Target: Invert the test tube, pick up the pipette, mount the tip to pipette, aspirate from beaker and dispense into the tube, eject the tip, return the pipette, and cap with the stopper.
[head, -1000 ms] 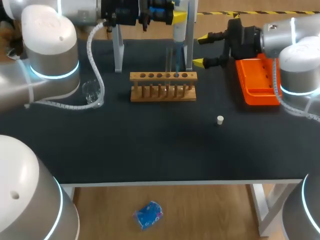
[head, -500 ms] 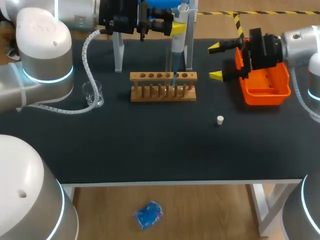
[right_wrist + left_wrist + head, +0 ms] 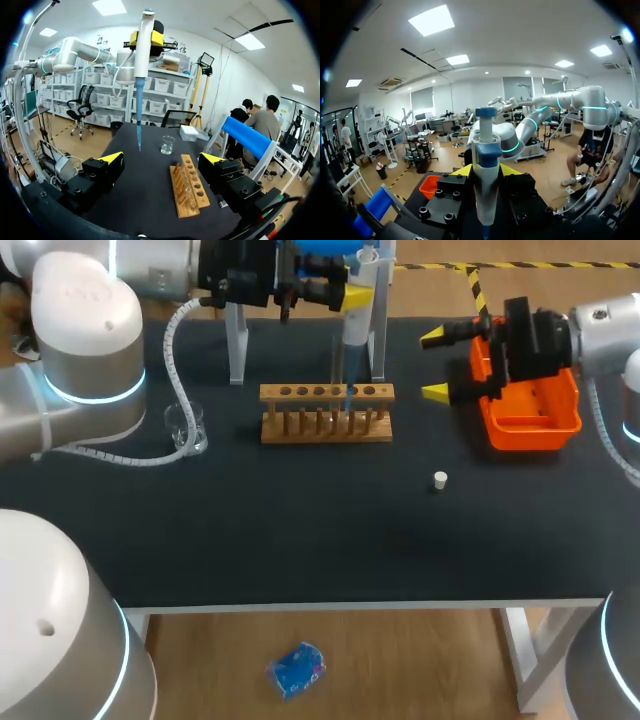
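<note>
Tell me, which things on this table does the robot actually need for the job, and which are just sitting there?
Needed for the job: pipette, its blue tip, test tube, beaker, stopper.

Not named in the job: wooden rack holding the tube, orange tray, upright stand.

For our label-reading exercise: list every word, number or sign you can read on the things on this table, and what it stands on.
None can be read: the white-and-blue plastic pipette, wooden test tube rack, clear glass beaker, orange plastic tray and small white stopper show no legible print.
</note>
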